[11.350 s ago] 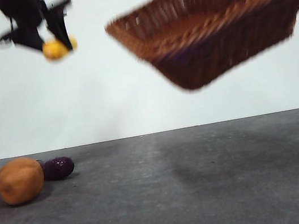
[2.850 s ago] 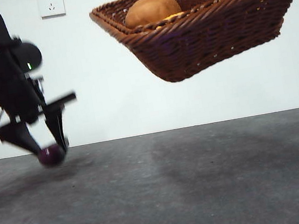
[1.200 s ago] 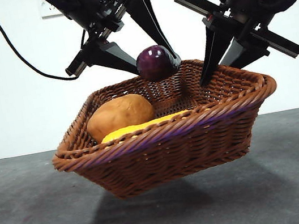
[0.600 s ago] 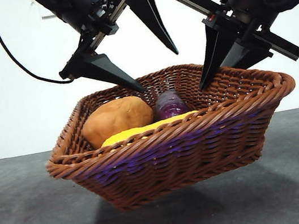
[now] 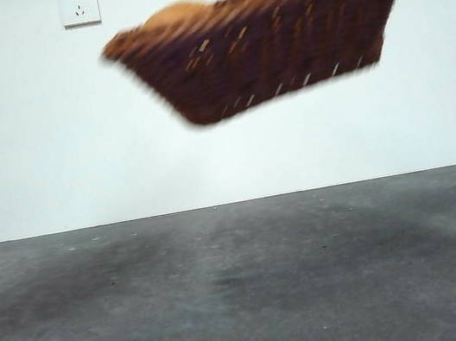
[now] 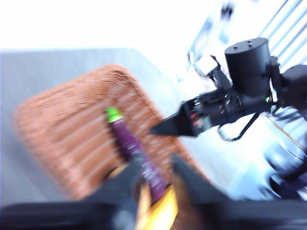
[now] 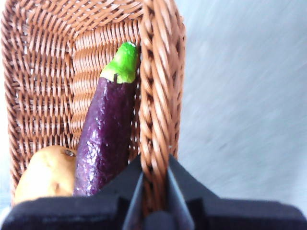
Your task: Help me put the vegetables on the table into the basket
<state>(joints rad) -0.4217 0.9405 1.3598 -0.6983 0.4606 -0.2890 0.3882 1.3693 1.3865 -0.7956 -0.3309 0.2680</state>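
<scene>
Table [image 5: 251,307]: dark grey, speckled; it fills the lower part of the front view.

Basket [image 5: 267,37]: reddish-brown wicker, held in the air high above the table, tilted, one end lower than the other. Motion-blurred in the front view. Not touching the table.

Right hand [image 7: 154,189]: both jaws nearly closed, pinching the braided rim of the basket [image 7: 156,96], one jaw inside the wall and one outside. It carries the basket by this rim. In the front view only a black tip of this arm shows at the top edge above the basket's raised end.

Left hand [image 6: 153,177]: very blurred in its wrist view. Its jaws stand a little apart and appear to hold nothing. It is above the basket [image 6: 62,124], looking down into it. The same view shows the right hand [image 6: 165,128] at the basket's far rim.

Contents, largest first:
- Potato [image 7: 45,175]: tan-brown, lying on the basket floor at the end away from the right hand, just beside the purple one; also peeks over the rim in the front view [image 5: 175,9].
- Purple vegetable [image 7: 105,134]: long, glossy, green cap, lying along the basket wall gripped by the right hand; seen too in the left wrist view [image 6: 136,155].
- Yellow-orange item [image 6: 160,213]: only a blurred yellow patch close to the left hand's jaws; shape cannot be told.
</scene>
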